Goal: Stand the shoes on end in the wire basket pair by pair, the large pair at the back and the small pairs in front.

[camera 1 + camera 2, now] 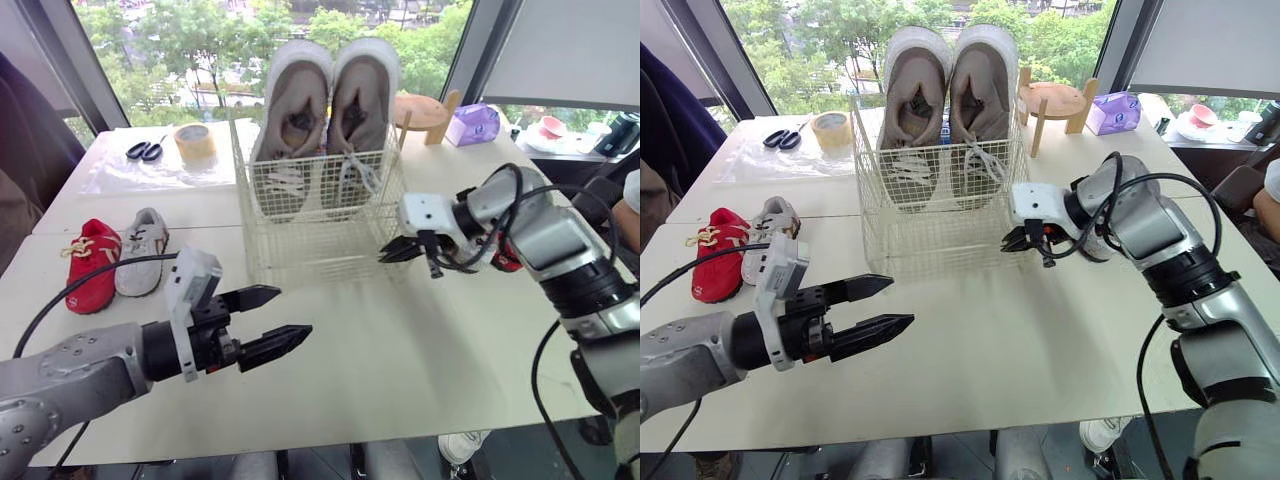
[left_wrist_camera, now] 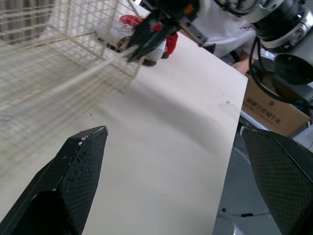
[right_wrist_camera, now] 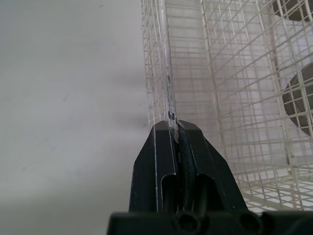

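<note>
Left arm: grey forearm enters low at the left, held level, white wrist housing turned upward. Left pincer (image 1: 295,311): two black fingers spread well apart, tips aimed to the right, hanging above the worktop (image 1: 400,350), touching nothing. Right arm: silver, bent at the elbow, forearm reaching leftward, black cable looped over the wrist. Right pincer (image 1: 388,254): fingers pressed together on a corner wire of the wire basket (image 1: 300,235).
</note>
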Motion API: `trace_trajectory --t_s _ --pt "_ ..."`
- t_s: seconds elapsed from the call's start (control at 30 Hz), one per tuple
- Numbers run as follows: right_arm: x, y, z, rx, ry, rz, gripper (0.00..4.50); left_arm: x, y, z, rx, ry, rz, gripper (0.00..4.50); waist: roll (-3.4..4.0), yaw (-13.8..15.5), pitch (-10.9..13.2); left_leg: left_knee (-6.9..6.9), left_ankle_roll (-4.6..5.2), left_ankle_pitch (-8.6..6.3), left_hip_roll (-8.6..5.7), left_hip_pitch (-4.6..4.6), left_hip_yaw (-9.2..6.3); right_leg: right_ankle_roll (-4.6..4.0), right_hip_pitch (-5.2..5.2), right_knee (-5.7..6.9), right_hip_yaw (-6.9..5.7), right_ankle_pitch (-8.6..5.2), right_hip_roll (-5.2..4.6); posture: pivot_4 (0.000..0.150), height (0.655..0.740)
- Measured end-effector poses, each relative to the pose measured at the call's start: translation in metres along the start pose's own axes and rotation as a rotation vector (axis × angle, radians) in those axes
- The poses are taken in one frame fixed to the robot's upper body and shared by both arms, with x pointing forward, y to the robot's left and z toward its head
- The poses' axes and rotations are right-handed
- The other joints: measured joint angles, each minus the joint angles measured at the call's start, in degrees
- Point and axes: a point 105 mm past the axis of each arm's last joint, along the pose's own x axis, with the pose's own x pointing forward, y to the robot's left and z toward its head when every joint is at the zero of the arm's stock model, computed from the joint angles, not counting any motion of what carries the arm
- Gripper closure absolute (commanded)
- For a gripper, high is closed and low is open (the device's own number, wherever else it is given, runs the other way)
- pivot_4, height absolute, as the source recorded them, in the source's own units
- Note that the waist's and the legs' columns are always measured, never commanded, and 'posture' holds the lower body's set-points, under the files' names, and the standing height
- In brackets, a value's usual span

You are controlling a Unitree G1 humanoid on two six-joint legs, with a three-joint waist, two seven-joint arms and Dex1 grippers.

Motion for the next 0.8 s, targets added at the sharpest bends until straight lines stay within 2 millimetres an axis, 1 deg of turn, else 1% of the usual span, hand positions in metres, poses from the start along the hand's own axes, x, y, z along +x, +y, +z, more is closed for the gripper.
trace_trajectory --t_s 0.07,0.17,0.23,0.27,0.3,0.33,0.4,0.43,0.47,0.5,0.53,0.57,0.6,0.67,0.7,0.73,0.8 --pt "0.000 -0.001 0.000 0.005 0.006 -0.007 4.44 0.000 0.000 0.000 0.002 -0.001 0.001 0.00 0.00 0.3 0.0 -0.01 0.00 0.00 0.00 0.00 0.01 0.00 0.00 -0.01 0.00 0.00 -0.01 0.150 0.7400" --pt "-0.002 -0.002 -0.002 0.066 0.008 -0.025 3.56 0.000 0.000 -0.002 -0.010 -0.001 0.003 0.00 0.00 0.5 0.0 0.00 0.00 0.00 -0.01 -0.03 0.02 0.00 0.00 -0.02 0.00 0.00 -0.05 0.150 0.7400" --pt "-0.005 -0.003 -0.004 0.142 -0.004 -0.049 2.70 -0.001 0.001 -0.005 -0.020 0.003 0.006 0.00 0.03 0.7 0.0 0.00 0.00 0.00 -0.02 -0.21 0.01 0.00 -0.16 -0.02 0.00 0.00 -0.06 0.150 0.7400" --pt "-0.008 -0.003 0.000 0.166 -0.024 -0.057 2.06 -0.001 0.001 -0.005 -0.022 0.004 0.009 0.00 0.04 0.7 0.0 0.00 0.00 0.01 -0.02 -0.34 0.01 0.00 -0.30 -0.01 0.00 0.00 -0.06 0.150 0.7400" --pt "-0.013 -0.003 0.006 0.181 -0.055 -0.062 1.58 -0.001 0.001 -0.005 -0.024 0.000 0.008 0.00 0.04 0.7 0.0 0.00 0.00 0.01 -0.02 -0.46 0.01 0.00 -0.43 -0.01 0.00 0.01 -0.06 0.150 0.7400" --pt "-0.018 -0.003 0.013 0.208 -0.093 -0.067 1.58 -0.001 0.001 -0.006 -0.029 -0.005 0.005 0.00 0.04 0.7 0.0 -0.01 0.00 0.01 -0.02 -0.49 0.00 0.00 -0.46 -0.01 0.00 0.01 -0.05 0.150 0.7400" --pt "-0.039 -0.004 0.032 0.329 -0.225 -0.085 1.58 -0.001 -0.001 -0.007 -0.043 -0.017 -0.009 0.00 0.07 0.8 0.1 -0.07 0.00 0.01 -0.02 -0.54 0.01 0.01 -0.52 -0.03 0.00 0.00 -0.05 0.150 0.7400" --pt "-0.055 -0.007 0.044 0.381 -0.298 -0.104 1.58 0.000 -0.001 -0.007 -0.048 -0.020 -0.017 0.00 0.08 0.8 0.1 -0.08 0.01 0.01 -0.02 -0.55 0.01 0.01 -0.52 -0.04 0.00 0.00 -0.06 0.150 0.7400" --pt "-0.075 -0.008 0.057 0.406 -0.371 -0.135 1.58 0.000 -0.002 -0.009 -0.054 -0.019 -0.026 0.00 0.07 0.9 0.1 -0.12 0.01 0.00 -0.02 -0.55 -0.02 0.01 -0.51 -0.08 -0.02 0.00 -0.06 0.150 0.7400" --pt "-0.091 -0.008 0.062 0.418 -0.417 -0.170 1.58 0.001 -0.002 -0.010 -0.059 -0.020 -0.036 0.00 -0.01 1.0 0.0 -0.17 0.01 0.00 -0.02 -0.52 -0.04 0.00 -0.47 -0.13 -0.04 0.00 -0.06 0.150 0.7400" --pt "-0.104 -0.006 0.062 0.438 -0.445 -0.207 1.58 0.003 -0.003 -0.011 -0.064 -0.019 -0.048 0.00 -0.13 1.1 -0.1 -0.20 0.00 0.00 -0.03 -0.48 -0.06 -0.01 -0.42 -0.17 -0.06 -0.01 -0.06 0.150 0.7400" --pt "-0.114 -0.002 0.053 0.482 -0.472 -0.261 1.58 0.005 -0.002 -0.010 -0.067 -0.028 -0.069 0.00 -0.34 1.6 -0.2 -0.24 0.00 0.00 -0.03 -0.45 -0.09 -0.01 -0.36 -0.23 -0.09 -0.01 -0.06 0.150 0.7400" --pt "-0.118 0.001 0.041 0.544 -0.485 -0.303 1.31 0.007 -0.001 -0.009 -0.070 -0.035 -0.083 0.00 -0.52 1.9 -0.3 -0.25 0.00 0.00 -0.03 -0.41 -0.07 -0.02 -0.32 -0.24 -0.09 -0.01 -0.06 0.150 0.7400" --pt "-0.117 0.002 0.009 0.651 -0.484 -0.446 0.79 0.013 0.000 -0.008 -0.081 -0.044 -0.117 0.00 -0.57 2.0 -0.4 -0.21 0.01 0.01 -0.05 -0.41 0.02 -0.02 -0.32 -0.25 -0.03 0.00 -0.10 0.150 0.7400" --pt "-0.116 0.003 -0.010 0.689 -0.470 -0.537 0.26 0.016 -0.001 -0.006 -0.085 -0.055 -0.141 0.00 -0.57 2.0 -0.4 -0.21 0.01 0.01 -0.07 -0.41 0.03 -0.02 -0.32 -0.25 -0.02 0.00 -0.11 0.150 0.7400" --pt "-0.113 0.007 -0.034 0.723 -0.434 -0.633 0.06 0.019 -0.003 -0.004 -0.089 -0.063 -0.169 0.00 -0.57 2.2 -0.4 -0.22 0.02 0.01 -0.10 -0.43 0.01 -0.01 -0.32 -0.24 -0.02 0.00 -0.10 0.150 0.7400" --pt "-0.107 0.020 -0.074 0.758 -0.367 -0.782 0.06 0.024 -0.006 -0.004 -0.101 -0.064 -0.216 0.00 -0.55 2.3 -0.4 -0.26 0.03 0.02 -0.12 -0.46 -0.02 0.05 -0.34 -0.23 -0.02 -0.03 -0.08 0.150 0.7400"
